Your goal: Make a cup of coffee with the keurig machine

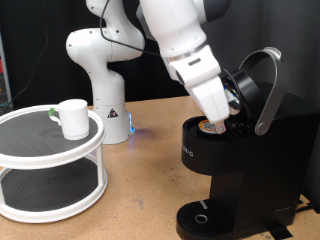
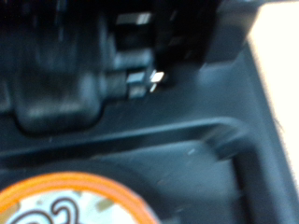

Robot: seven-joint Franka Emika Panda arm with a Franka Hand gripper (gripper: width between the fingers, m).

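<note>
Now, nearest you: the keurig machine stands at the exterior view's bottom right on the wooden table, its drip tray base at the near edge.
Machine lid: you see it swung up and open, the silver-grey curved handle raised at the top right above the brew chamber.
Pod: an orange-rimmed coffee pod sits in the round holder; in the exterior view it shows as a small orange spot at the top of the machine's front.
Gripper: your gripper is down at the open chamber, just over the pod, with the arm slanting in from the upper left.
Jaws: you cannot tell from either view whether they are wide or narrow; the wrist view shows only blurred black machine parts and the pod's top.
Rack: a white two-tier round rack stands at the left of the table, well apart from the machine.
Cup: the cup stands upright on the rack's upper tier, towards its far right edge.
Far: the arm's white base stands behind the rack.
</note>
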